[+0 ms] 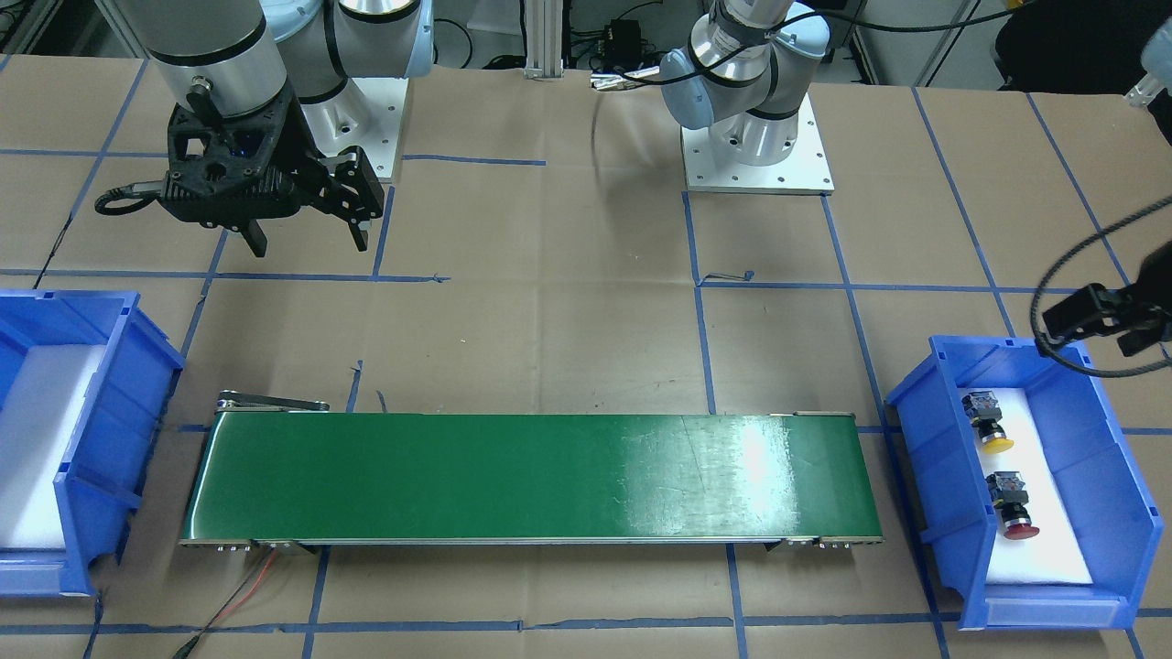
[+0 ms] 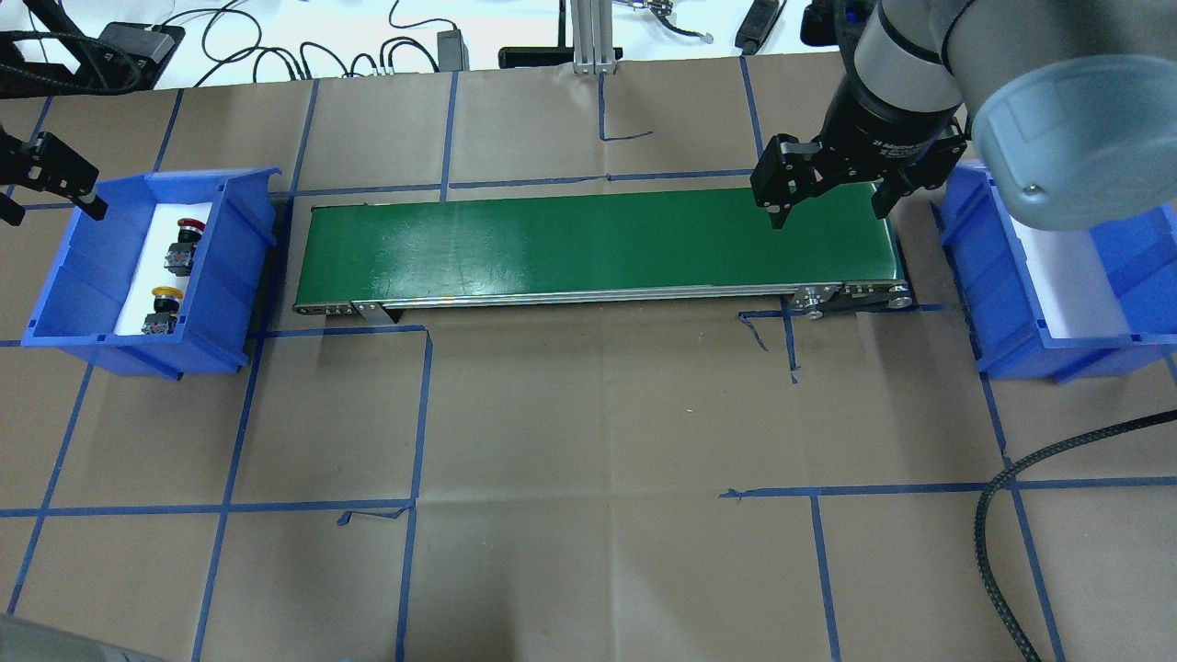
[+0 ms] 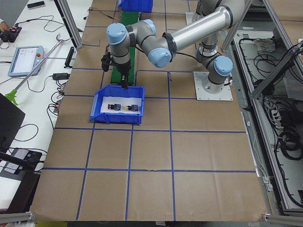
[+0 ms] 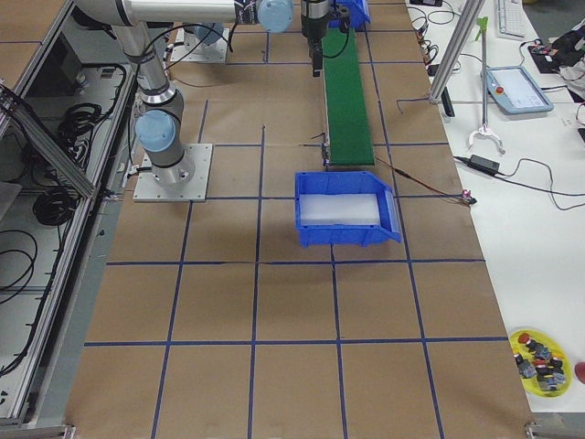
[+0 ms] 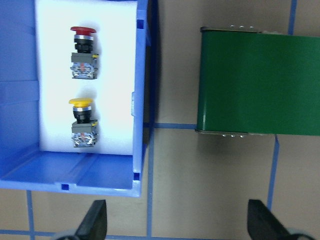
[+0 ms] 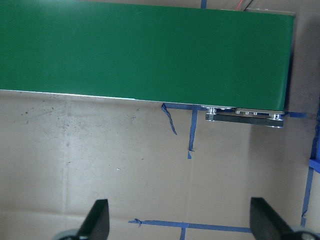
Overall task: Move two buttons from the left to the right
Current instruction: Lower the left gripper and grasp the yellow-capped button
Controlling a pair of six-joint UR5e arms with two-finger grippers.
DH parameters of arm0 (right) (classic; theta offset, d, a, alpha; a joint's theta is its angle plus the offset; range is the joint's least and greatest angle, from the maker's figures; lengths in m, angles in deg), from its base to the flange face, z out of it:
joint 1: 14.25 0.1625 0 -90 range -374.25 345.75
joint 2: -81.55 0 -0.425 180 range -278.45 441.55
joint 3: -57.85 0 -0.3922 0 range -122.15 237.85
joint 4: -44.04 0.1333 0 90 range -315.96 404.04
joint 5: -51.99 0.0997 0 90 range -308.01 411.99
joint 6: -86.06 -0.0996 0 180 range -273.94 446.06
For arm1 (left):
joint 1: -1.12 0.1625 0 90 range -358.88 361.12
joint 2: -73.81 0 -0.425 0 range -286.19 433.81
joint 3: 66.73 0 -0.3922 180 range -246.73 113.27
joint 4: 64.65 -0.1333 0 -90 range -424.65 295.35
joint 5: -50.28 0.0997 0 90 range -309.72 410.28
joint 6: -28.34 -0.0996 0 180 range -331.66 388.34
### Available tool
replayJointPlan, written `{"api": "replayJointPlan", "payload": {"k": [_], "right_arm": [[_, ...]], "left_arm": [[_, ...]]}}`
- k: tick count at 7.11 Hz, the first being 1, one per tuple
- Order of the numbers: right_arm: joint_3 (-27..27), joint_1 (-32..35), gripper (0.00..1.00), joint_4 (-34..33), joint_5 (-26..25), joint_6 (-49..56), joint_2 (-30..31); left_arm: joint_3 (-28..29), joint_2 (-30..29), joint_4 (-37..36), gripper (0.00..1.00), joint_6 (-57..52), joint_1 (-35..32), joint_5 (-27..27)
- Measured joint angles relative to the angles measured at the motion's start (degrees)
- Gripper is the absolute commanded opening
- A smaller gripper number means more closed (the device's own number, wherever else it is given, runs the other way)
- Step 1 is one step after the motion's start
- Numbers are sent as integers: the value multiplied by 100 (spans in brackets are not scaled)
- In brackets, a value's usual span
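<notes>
Two buttons lie on white foam in the blue left bin (image 2: 230,267). One is the yellow-capped button (image 2: 163,310) (image 5: 82,122) (image 1: 987,423); the other is the red-capped button (image 2: 184,244) (image 5: 83,52) (image 1: 1012,505). Both have black collars and grey bases. My left gripper (image 5: 180,225) (image 2: 51,207) is open and empty, hanging high beside the bin's far end and touching neither button. My right gripper (image 1: 307,233) (image 2: 832,207) (image 6: 181,225) is open and empty, high near the right end of the green conveyor belt (image 2: 588,244).
The conveyor belt (image 1: 531,476) runs between the bins and carries nothing. The blue right bin (image 2: 1011,303) (image 1: 101,430) holds only white foam. Brown paper with blue tape lines covers the table. A black cable (image 2: 1002,515) lies at the near right.
</notes>
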Motion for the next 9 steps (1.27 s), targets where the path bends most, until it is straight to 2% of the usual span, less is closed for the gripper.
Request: {"api": "replayJointPlan", "payload": {"k": [4,9], "right_arm": [[0,-5,100,-4,7,0,0],[0,-2,100,-5,15,0,0]], "left_arm": [[-383,-431,-694,97,-142,104,-54],[-1650,-548,-2163,97,-155,298,-56]]}}
